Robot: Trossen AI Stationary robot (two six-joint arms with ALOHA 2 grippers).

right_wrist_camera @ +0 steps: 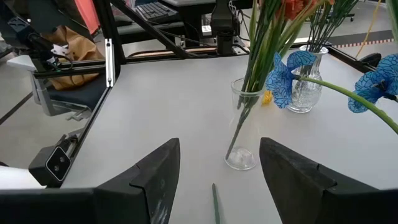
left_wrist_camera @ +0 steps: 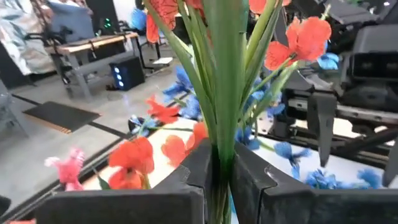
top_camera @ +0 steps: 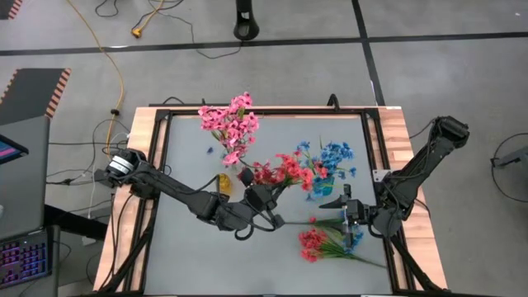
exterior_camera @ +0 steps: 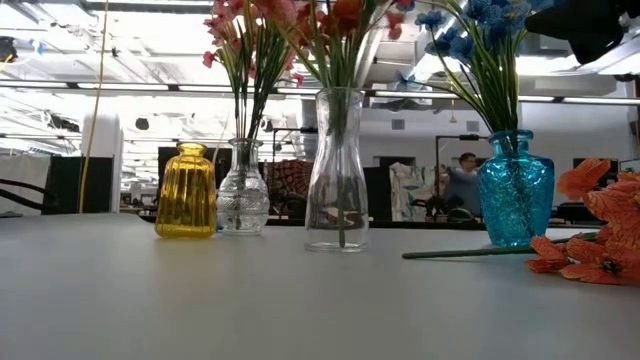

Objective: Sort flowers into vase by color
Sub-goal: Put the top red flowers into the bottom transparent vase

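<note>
Left claw [left_wrist_camera: 219,171] grips red flower stems [left_wrist_camera: 225,93] above clear vase [exterior_camera: 337,170]; right claw [right_wrist_camera: 217,171] wide

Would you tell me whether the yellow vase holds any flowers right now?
Empty. In the low view the yellow vase has no stems rising from its mouth, while the clear vase beside it carries pink flowers.

Yellow vase [exterior_camera: 186,190] ribbed. Small clear vase [exterior_camera: 243,189] finely textured. Tall clear vase [exterior_camera: 337,170] plain. Blue vase [exterior_camera: 515,189] crackle-patterned. Pink flowers [top_camera: 231,122], coral-red flowers [top_camera: 285,171], blue flowers [top_camera: 332,157] noted, stems green. Table [exterior_camera: 200,300] grey.
</note>
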